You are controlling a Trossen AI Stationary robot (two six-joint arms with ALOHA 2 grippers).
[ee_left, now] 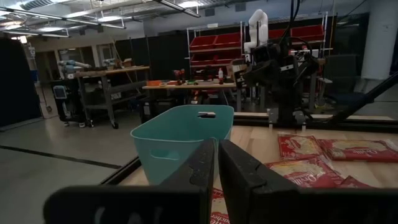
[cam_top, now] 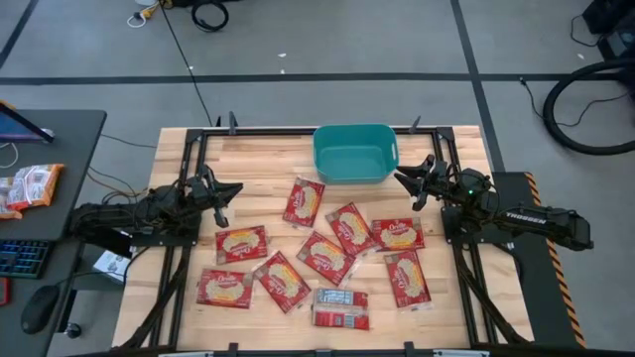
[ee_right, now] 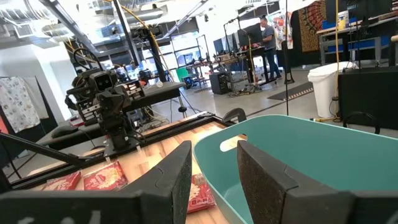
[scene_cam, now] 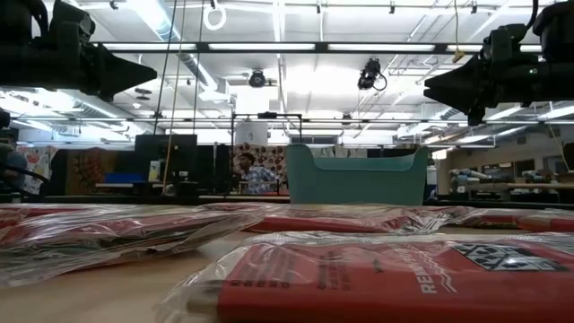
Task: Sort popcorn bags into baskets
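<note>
Several red popcorn bags (cam_top: 326, 256) lie flat on the wooden table, spread across its middle and near part. One of them (cam_top: 340, 308) shows a grey-white back. The teal basket (cam_top: 354, 152) stands at the far edge and looks empty. My left gripper (cam_top: 228, 198) hovers over the table's left side, left of the bags; its fingers (ee_left: 202, 165) are shut on nothing. My right gripper (cam_top: 405, 183) hovers just right of the basket, beyond the bags, and is open with nothing between its fingers (ee_right: 261, 168). In the low view both grippers hang well above the table.
An orange-red packet (cam_top: 30, 186) lies on the dark side desk to the left, beside a keyboard and a mouse. Black frame rails (cam_top: 198, 149) run along the table's edges. Bare wood shows between the basket and the bags. People stand far off in the room.
</note>
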